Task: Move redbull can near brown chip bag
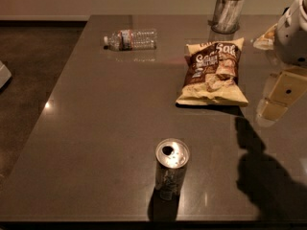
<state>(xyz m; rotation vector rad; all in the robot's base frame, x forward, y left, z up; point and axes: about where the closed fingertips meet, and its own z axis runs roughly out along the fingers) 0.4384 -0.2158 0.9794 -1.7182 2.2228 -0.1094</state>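
The redbull can (171, 169) stands upright near the front edge of the dark table (96, 128), its silver top with the pull-tab hole facing up. The brown chip bag (213, 73) lies flat toward the back right, brown in the middle with cream-yellow edges. The can is well apart from the bag, in front of it and a little left. My gripper (280, 97) hangs at the right edge of the view, to the right of the bag and far from the can. It holds nothing that I can see.
A clear plastic water bottle (130, 39) lies on its side at the back left. A clear cup (225, 13) stands at the back behind the bag. The arm's shadow (261, 171) falls on the front right. The table's left edge drops to the floor.
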